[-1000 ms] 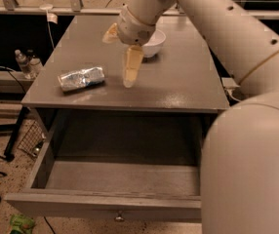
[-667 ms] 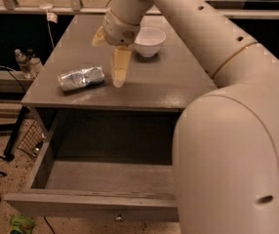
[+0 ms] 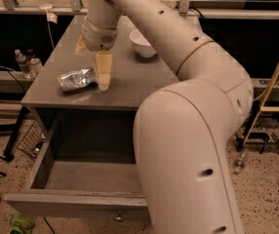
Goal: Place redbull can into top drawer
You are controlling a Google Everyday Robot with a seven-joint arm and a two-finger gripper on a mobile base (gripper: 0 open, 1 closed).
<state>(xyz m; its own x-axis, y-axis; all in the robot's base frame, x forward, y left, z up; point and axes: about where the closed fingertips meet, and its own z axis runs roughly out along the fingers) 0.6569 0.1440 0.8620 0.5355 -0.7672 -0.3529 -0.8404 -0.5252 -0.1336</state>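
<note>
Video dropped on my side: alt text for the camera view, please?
The hand hangs over the table, right at one end of the redbull can lying on its side. Below, the top drawer stands open; a white bowl sits farther back.

The slim silver redbull can (image 3: 76,80) is laid on the grey wooden table (image 3: 134,84), just left of the gripper (image 3: 102,84), above the wide grey top drawer (image 3: 76,200).

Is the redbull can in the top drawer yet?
No, the redbull can lies on its side on the tabletop beside the gripper, not in the open top drawer.
</note>
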